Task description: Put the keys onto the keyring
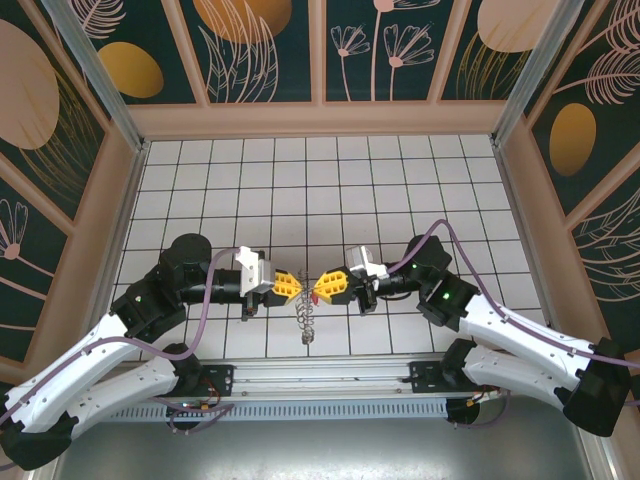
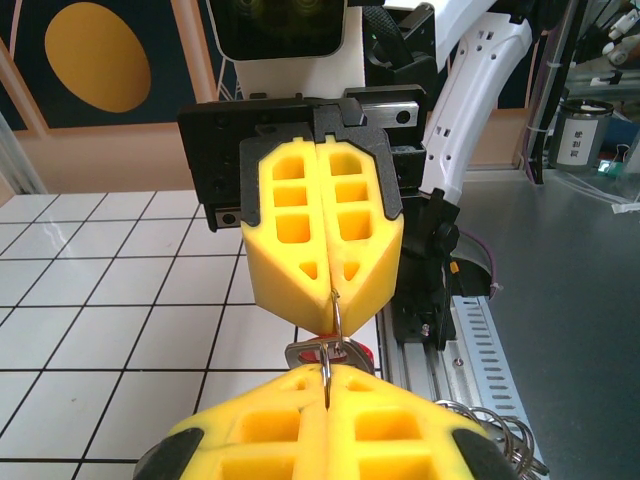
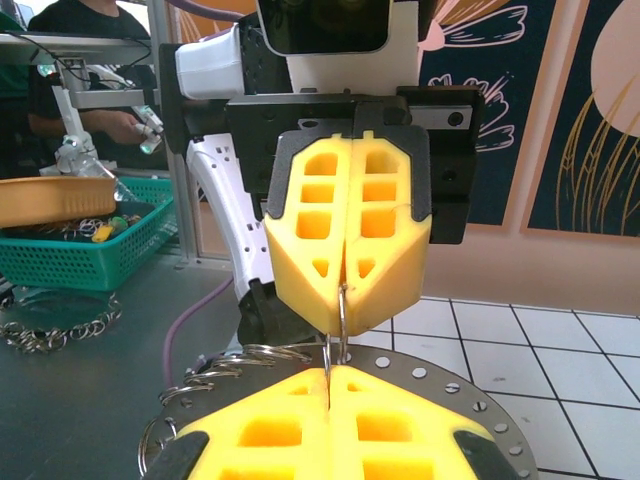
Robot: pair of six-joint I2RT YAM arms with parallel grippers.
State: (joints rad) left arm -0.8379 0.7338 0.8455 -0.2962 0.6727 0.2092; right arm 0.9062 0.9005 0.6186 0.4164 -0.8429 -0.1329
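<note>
My left gripper and right gripper meet tip to tip well above the tiled floor, near its front edge. Both are shut on thin wire rings of the keyring, whose strand of linked rings dangles below them. In the left wrist view my left gripper pinches a wire ring, and the right gripper clamps the ring's far side. The key, red-headed with a silvery metal part, hangs just behind that wire. From the right wrist, the right gripper and left gripper hold the wire, with further rings trailing left.
A metal rail runs along the near edge by the arm bases. Patterned walls enclose the tiled floor. A grey perforated disc shows behind the grippers in the right wrist view. Beyond stand a green basket and a loose chain.
</note>
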